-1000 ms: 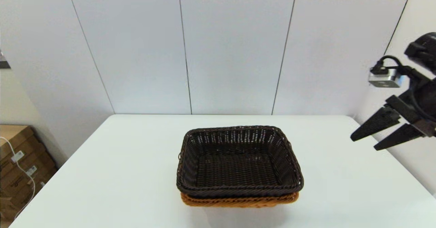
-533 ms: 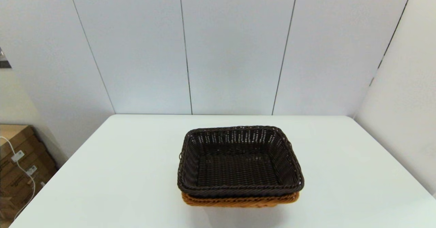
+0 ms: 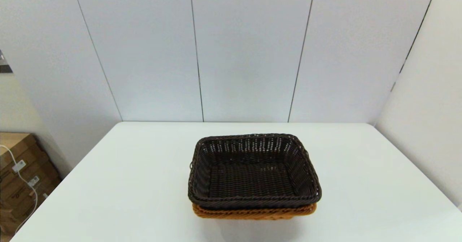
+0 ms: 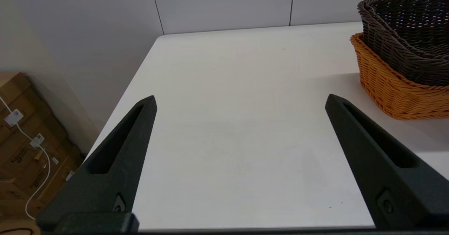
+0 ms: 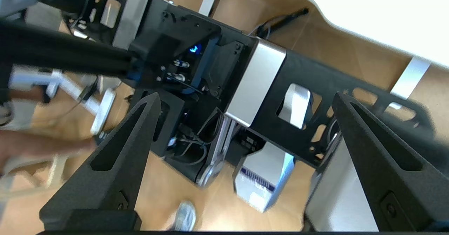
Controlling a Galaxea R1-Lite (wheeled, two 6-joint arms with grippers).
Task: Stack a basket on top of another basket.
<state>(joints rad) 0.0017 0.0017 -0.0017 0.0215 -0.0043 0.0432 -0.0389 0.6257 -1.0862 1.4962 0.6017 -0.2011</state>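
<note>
The dark brown basket (image 3: 253, 171) sits nested in the orange-tan basket (image 3: 254, 212) at the middle of the white table (image 3: 108, 184); only the orange rim shows under it. Both baskets also appear in the left wrist view, the dark basket (image 4: 407, 35) atop the orange-tan basket (image 4: 393, 84). My left gripper (image 4: 240, 100) hangs open over bare table near the front left edge, apart from the baskets. My right gripper (image 5: 245, 98) is open with nothing in it, off the table, pointing down at the robot's base and the floor. Neither arm shows in the head view.
Cardboard boxes (image 3: 18, 173) with a white cable stand on the floor left of the table. White wall panels close the back and right sides. The robot's black and silver base (image 5: 252, 77) fills the right wrist view above a wooden floor.
One second ago my right gripper hung at the right edge of the head view; it has since left that view. The baskets have not moved.
</note>
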